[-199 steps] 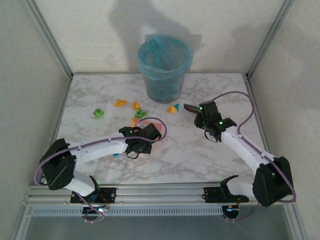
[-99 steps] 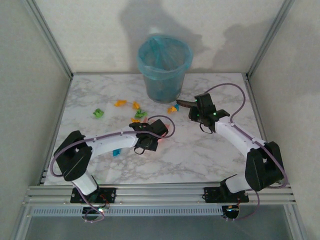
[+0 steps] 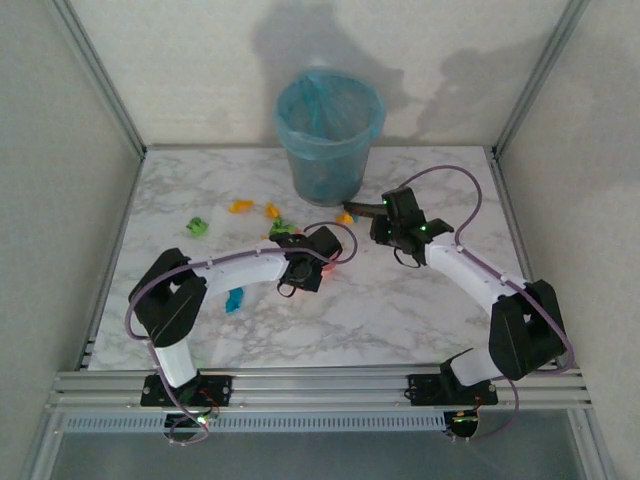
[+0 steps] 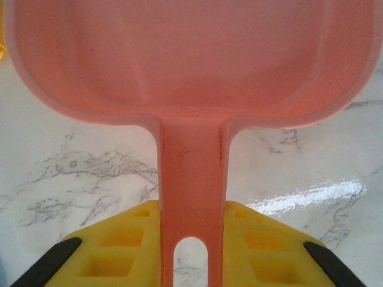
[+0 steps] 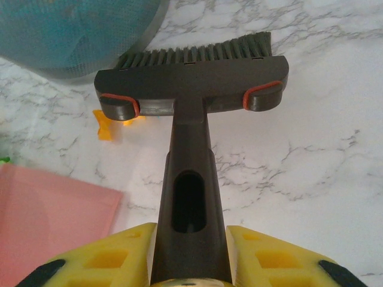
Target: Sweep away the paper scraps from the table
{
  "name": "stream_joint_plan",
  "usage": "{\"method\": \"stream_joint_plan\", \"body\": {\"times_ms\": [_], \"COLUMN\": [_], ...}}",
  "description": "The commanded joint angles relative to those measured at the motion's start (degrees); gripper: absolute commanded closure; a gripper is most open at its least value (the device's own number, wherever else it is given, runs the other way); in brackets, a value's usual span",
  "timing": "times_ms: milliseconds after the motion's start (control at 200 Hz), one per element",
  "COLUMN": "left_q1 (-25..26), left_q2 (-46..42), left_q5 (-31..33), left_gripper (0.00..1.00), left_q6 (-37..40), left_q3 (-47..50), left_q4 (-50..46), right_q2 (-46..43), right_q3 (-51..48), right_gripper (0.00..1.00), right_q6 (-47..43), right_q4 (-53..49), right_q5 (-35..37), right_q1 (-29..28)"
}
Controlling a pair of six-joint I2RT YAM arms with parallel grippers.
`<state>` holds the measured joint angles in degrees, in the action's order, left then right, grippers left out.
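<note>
Versus a second ago both arms reach farther in: left gripper (image 4: 191, 242) clamps the pink dustpan (image 4: 191, 66) by its handle, now mid-table; right gripper (image 5: 190, 242) clamps the brush (image 5: 192, 84), bristles now beside an orange scrap (image 5: 108, 125). Other paper scraps (image 3: 197, 227) lie scattered left of centre on the marble table (image 3: 420, 320). Blue-lined bin (image 3: 328, 150) stands at the far edge, with aluminium rails (image 3: 100, 80) and plain walls (image 3: 180, 60) beyond.

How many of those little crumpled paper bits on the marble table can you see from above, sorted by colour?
Orange crumpled paper scraps: 4
Green crumpled paper scraps: 2
Bright blue crumpled paper scraps: 2
Total: 8 seen from the top camera; more may lie hidden under the left arm.
</note>
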<state>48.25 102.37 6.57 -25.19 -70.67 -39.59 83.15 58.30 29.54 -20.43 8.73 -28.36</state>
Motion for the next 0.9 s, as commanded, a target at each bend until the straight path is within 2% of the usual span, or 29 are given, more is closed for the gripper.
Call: {"method": "stream_joint_plan", "body": {"times_ms": [0,411,716,896], "left_q1": [-0.7,-1.2,-1.2,-1.1], "left_q2": [1.3,1.4,-1.6,-3.1], "left_q5": [-0.9,-1.1,-2.1,-2.8], "left_gripper": [1.0,1.0,1.0,1.0], "left_q6": [1.5,2.0,0.6,0.0], "left_q3": [-1.8,-1.3,3.0,5.4], "left_q4": [-1.6,-1.3,1.3,3.0], "right_q2": [-0.7,-3.9,-15.9,-24.0], "right_q3": [-0.6,-2.0,-10.0,-9.3], "right_gripper": [1.0,1.0,1.0,1.0], "right_q6": [-0.2,-0.3,8.3,10.1], "right_q4": [-1.5,-6.1,-6.2,-8.7], "right_q5": [-1.1,-2.2,-7.3,-3.5], "right_q1": [-1.7,-8.5,-11.8,-11.7]}}
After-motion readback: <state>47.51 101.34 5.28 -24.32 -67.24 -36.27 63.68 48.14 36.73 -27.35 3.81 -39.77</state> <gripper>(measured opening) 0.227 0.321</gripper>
